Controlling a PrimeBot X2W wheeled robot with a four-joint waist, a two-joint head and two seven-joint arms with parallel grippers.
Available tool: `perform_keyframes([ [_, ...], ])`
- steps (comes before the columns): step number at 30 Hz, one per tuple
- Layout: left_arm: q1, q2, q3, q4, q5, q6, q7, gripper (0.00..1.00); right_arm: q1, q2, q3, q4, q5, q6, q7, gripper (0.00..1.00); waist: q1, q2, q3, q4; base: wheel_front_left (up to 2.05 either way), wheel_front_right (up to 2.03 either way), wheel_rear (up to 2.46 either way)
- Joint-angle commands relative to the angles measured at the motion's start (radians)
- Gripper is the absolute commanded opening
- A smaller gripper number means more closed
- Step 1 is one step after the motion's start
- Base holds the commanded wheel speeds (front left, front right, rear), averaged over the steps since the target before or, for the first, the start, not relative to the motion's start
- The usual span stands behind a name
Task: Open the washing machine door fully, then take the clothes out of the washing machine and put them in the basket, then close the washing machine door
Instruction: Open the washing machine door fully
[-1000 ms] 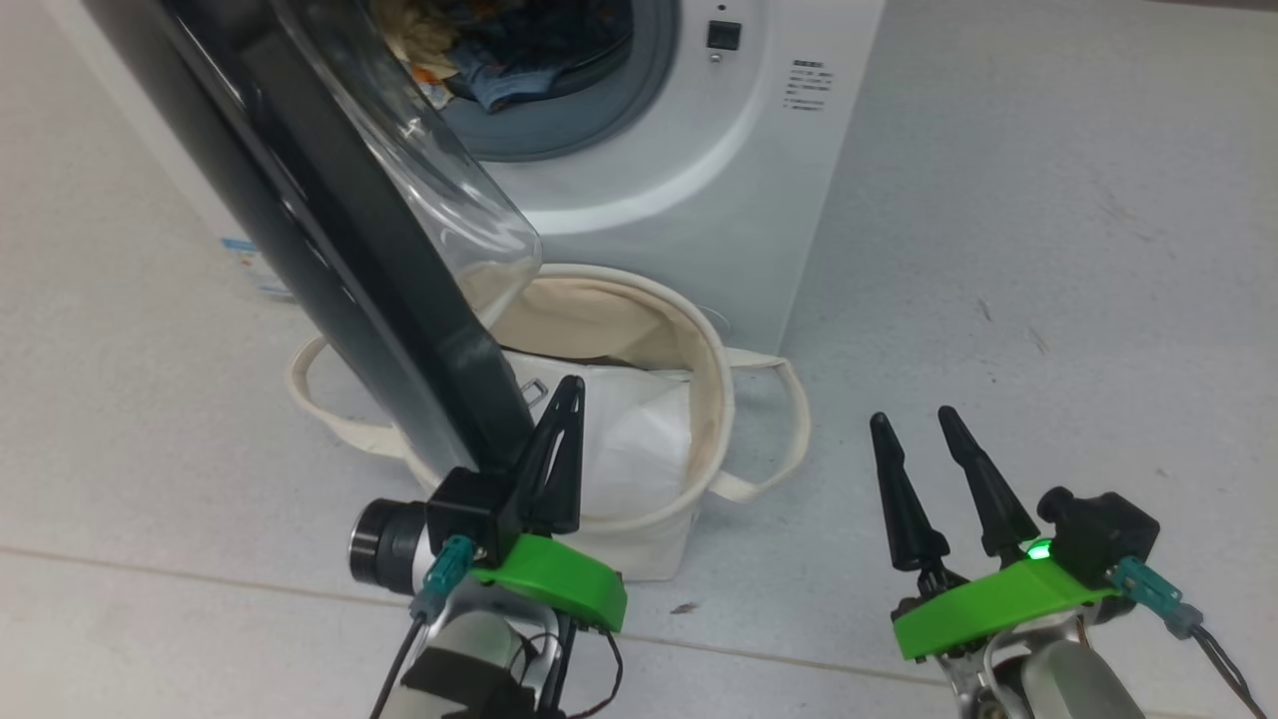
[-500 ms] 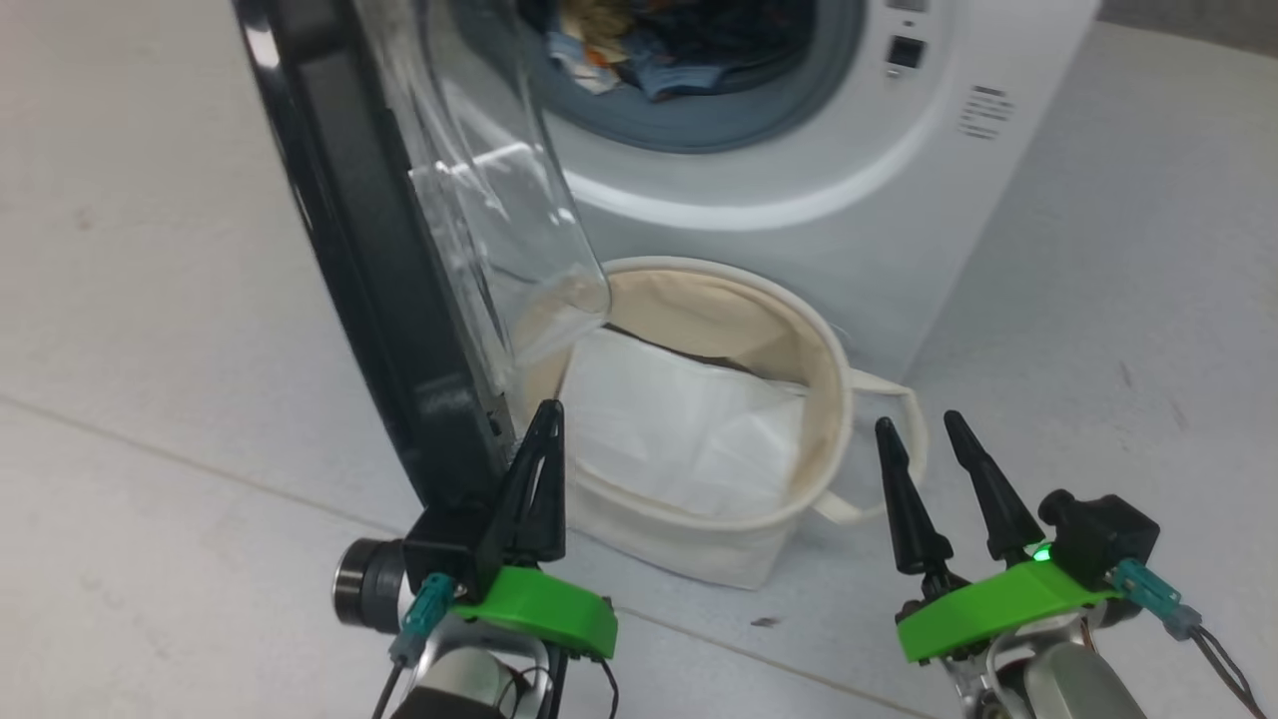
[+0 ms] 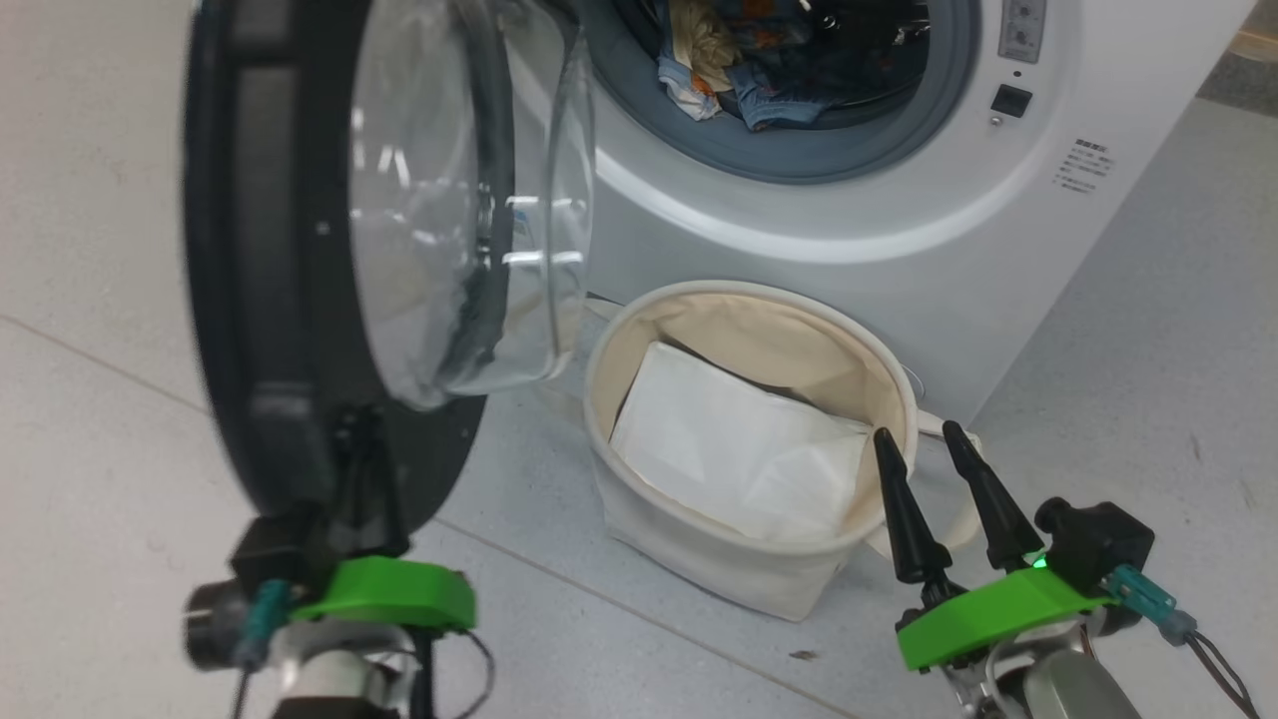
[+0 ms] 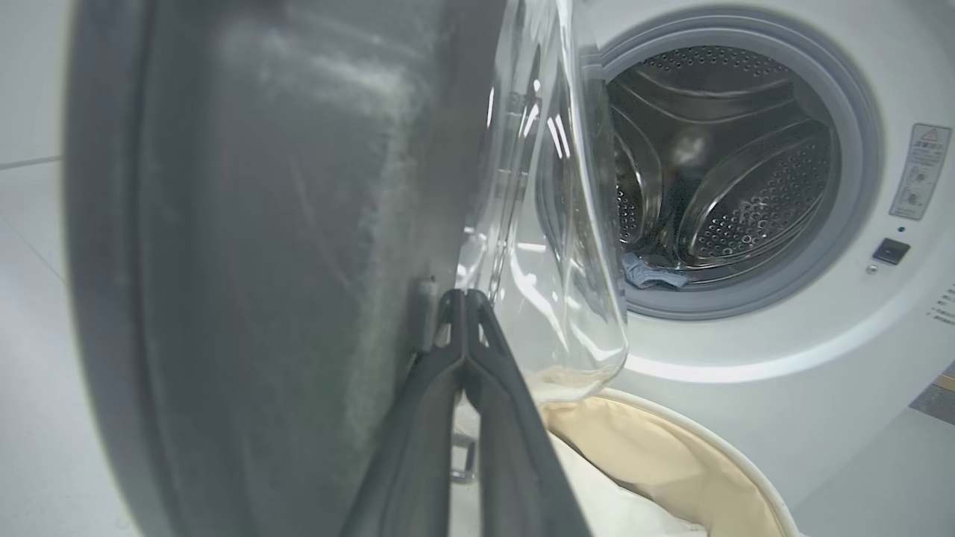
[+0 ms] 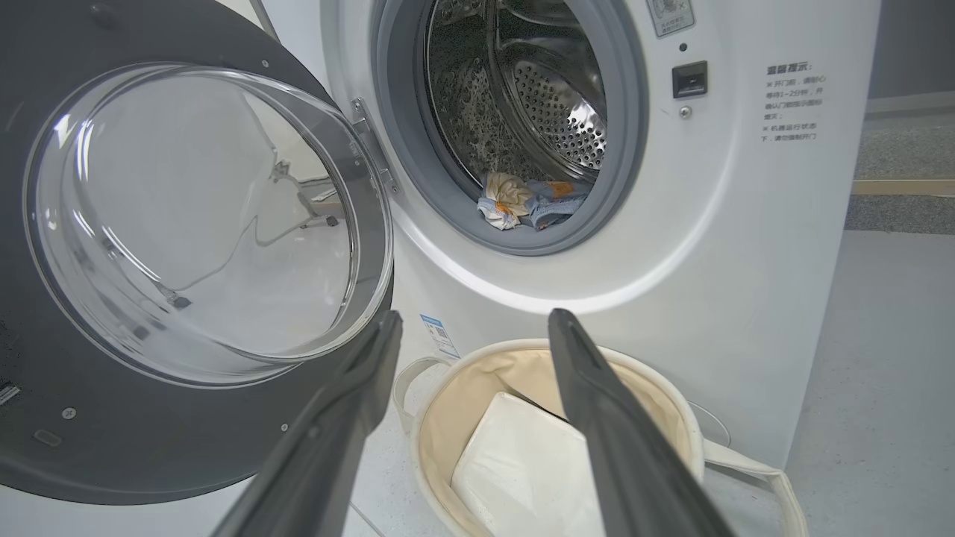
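Grey floor (image 3: 1148,350), left fingers (image 4: 440,395) clenched beside door (image 4: 261,261) — right fingers (image 5: 589,403) splayed, wrist view catching hinge (image 5: 369,142)

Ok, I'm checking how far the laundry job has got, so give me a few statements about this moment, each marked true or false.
1. The washing machine door is swung open, off the front of the washing machine. True.
2. The clothes lie in the basket. False: they lie inside the washing machine; the basket holds a white sheet.
3. The right gripper is open and empty. True.
4. The left gripper is wide open. False: its fingers are shut together, beside the door's rim.
5. The basket stands on the floor in front of the washing machine. True.
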Motion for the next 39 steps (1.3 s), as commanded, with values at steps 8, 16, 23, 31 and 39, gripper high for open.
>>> perform_keyframes([
  [8,-0.034,0.097,0.184,-0.008,0.000,-0.004,-0.012,0.00,-0.006,0.002,0.011,-0.026,-0.019,0.001,-0.012,1.00,0.0000,0.0000,0.025,-0.029,0.00,0.00,0.00],
  [16,-0.109,0.180,0.329,0.056,-0.024,-0.011,-0.012,0.00,-0.027,0.002,-0.009,-0.039,-0.041,0.001,-0.012,1.00,0.0000,0.0000,0.095,-0.056,0.00,0.00,0.00],
  [23,-0.167,0.206,0.445,0.092,-0.041,-0.034,-0.012,0.00,-0.044,0.002,-0.022,-0.047,-0.073,0.001,-0.012,1.00,0.0000,0.0000,0.163,-0.068,0.00,0.00,0.00],
  [31,-0.242,0.197,0.573,0.140,-0.031,-0.095,-0.012,0.00,-0.061,0.002,-0.035,-0.060,-0.111,0.001,-0.012,1.00,0.0000,0.0000,0.224,-0.066,0.00,0.00,0.00],
  [39,-0.269,0.171,0.630,0.164,0.041,-0.155,-0.012,0.00,-0.074,0.002,-0.022,-0.070,-0.109,0.001,-0.012,1.00,0.0000,0.0000,0.249,-0.073,0.00,0.00,0.00],
])
